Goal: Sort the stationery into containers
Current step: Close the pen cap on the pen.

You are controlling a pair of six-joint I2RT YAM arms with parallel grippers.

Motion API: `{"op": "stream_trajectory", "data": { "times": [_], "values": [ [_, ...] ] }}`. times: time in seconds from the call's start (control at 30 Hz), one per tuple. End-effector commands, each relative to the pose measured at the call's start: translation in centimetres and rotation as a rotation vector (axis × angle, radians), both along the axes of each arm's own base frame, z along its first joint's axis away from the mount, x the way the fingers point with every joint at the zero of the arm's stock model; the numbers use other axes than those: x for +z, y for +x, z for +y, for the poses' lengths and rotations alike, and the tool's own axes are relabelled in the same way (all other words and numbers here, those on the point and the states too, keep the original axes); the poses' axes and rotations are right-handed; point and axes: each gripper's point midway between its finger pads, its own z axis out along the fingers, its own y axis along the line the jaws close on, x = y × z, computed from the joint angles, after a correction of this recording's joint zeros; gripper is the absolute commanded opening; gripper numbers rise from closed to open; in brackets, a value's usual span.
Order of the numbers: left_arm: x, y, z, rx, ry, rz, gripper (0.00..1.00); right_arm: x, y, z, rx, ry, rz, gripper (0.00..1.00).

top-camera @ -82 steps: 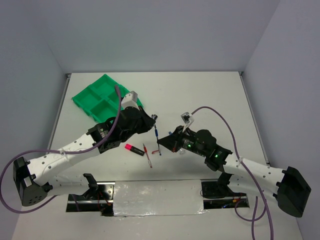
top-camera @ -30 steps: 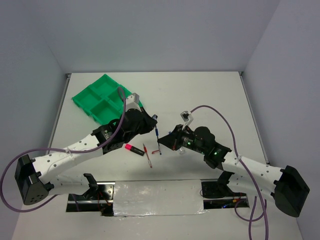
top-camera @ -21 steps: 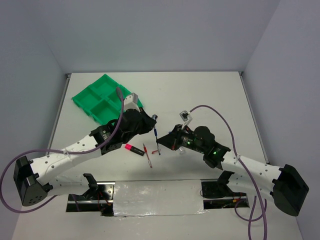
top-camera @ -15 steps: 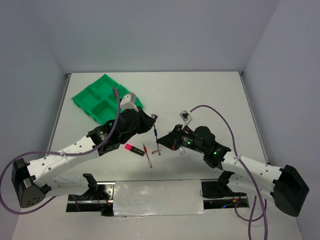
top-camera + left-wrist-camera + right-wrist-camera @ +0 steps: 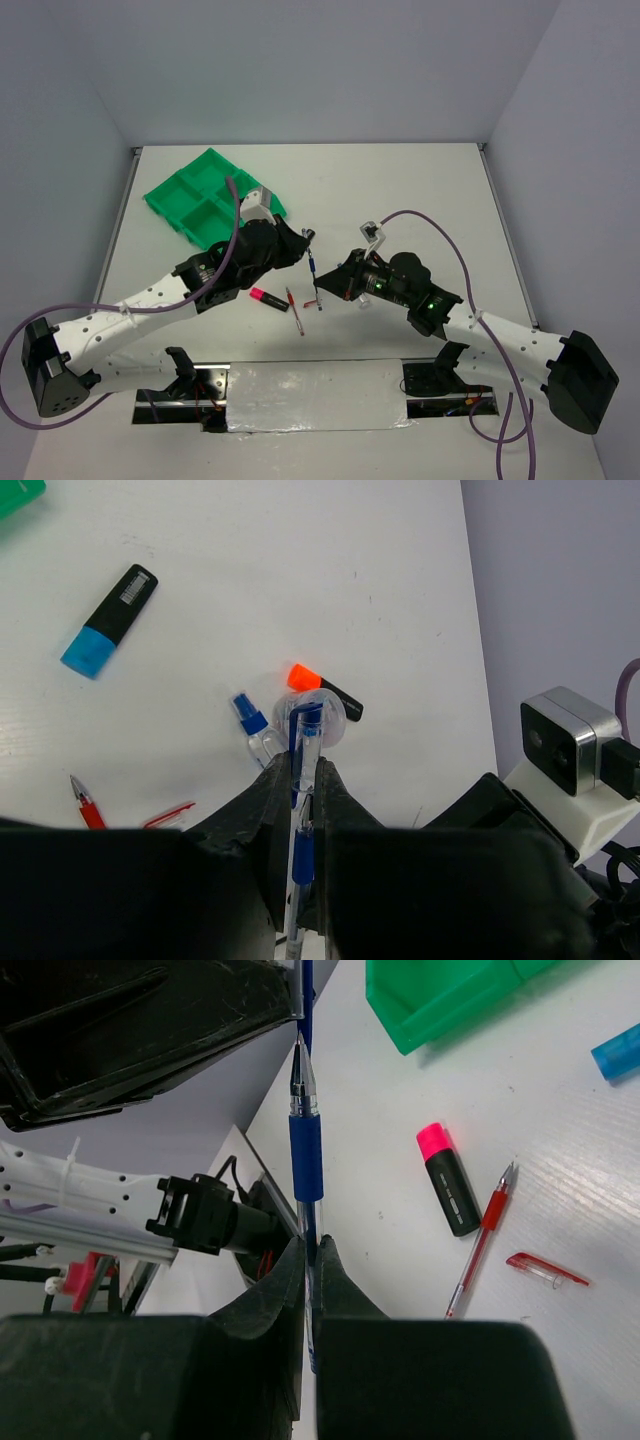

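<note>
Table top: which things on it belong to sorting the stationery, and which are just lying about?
Job: green tray, blue pen, red pen, red cap, pink highlighter, blue highlighter, orange highlighter, tape roll, blue-capped tube.

Just there: purple cable, silvery strip at the near edge. Nothing loose is spare.

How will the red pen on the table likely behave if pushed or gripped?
The red pen looks thin and round, so it probably rolls when nudged sideways. Lying flat, it likely offers little height to pinch.
</note>
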Motion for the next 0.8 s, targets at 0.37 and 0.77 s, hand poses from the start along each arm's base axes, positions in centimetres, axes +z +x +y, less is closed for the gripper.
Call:
{"op": "stream_trajectory", "data": {
  "times": [0.37,0.77],
  "values": [
    [0.92,0.02,-0.35,-0.016,-0.029,-0.044,0.00,3.06,0.40,0.62,0.012,0.062,-0.051,0.00],
    [0.42,-0.06,-0.61,-0.027,-0.028,-0.036,0.00,3.32,0.64,0.76,0.009,0.058,-0.060,0.00]
  ]
}}
